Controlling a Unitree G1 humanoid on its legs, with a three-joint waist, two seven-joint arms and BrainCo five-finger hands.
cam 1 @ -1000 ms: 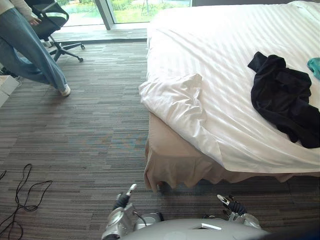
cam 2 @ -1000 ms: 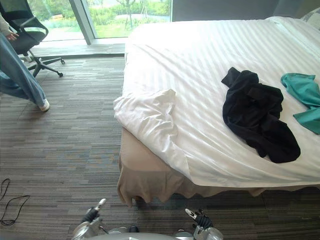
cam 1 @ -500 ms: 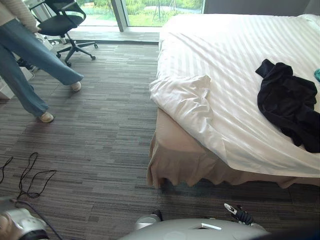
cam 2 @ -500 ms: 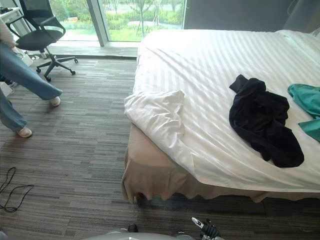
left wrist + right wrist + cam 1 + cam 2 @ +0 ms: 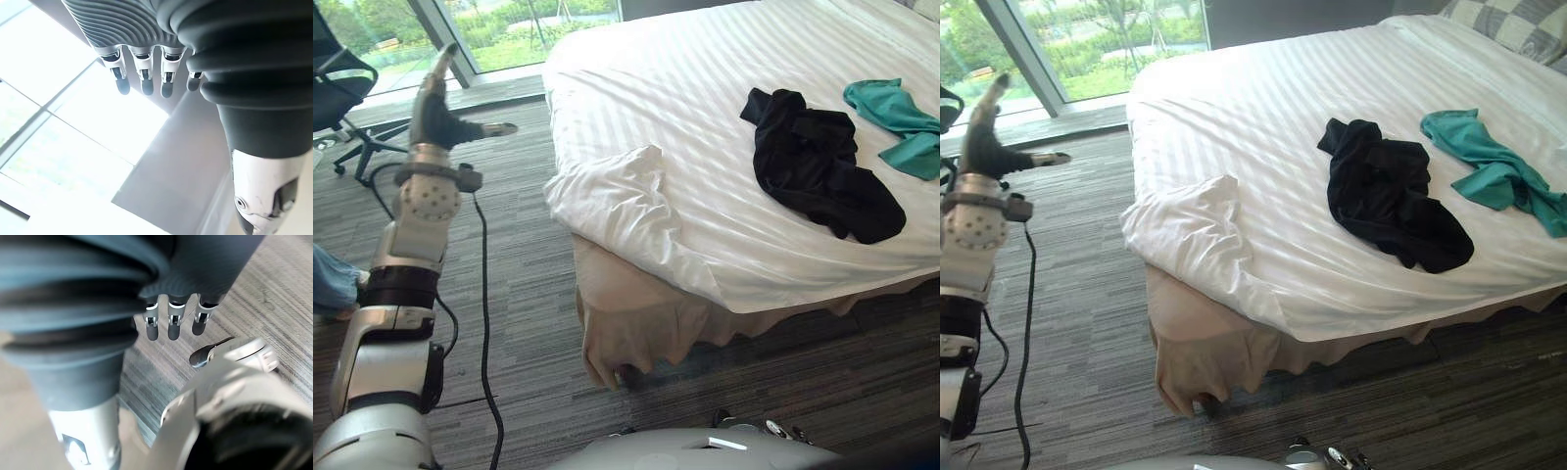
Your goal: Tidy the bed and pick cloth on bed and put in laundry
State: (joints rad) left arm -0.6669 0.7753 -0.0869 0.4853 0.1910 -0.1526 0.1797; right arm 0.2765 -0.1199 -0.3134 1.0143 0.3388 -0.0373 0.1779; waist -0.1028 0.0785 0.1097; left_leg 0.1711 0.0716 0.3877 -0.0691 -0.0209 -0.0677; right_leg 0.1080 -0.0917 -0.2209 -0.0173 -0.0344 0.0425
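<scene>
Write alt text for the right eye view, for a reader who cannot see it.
A black garment and a teal garment lie side by side on a white-sheeted bed, its near corner rumpled. The robot's left hand is raised, open, above grey carpet beside the bed.

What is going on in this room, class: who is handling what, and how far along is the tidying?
The robot stands at a corner of the bed and handles nothing yet. Its left hand is up beside the bed, fingers straight and empty; its right hand hangs low over the carpet, also open. A black cloth and a teal cloth lie on the bed, and the white cover is rumpled at its corner.
</scene>
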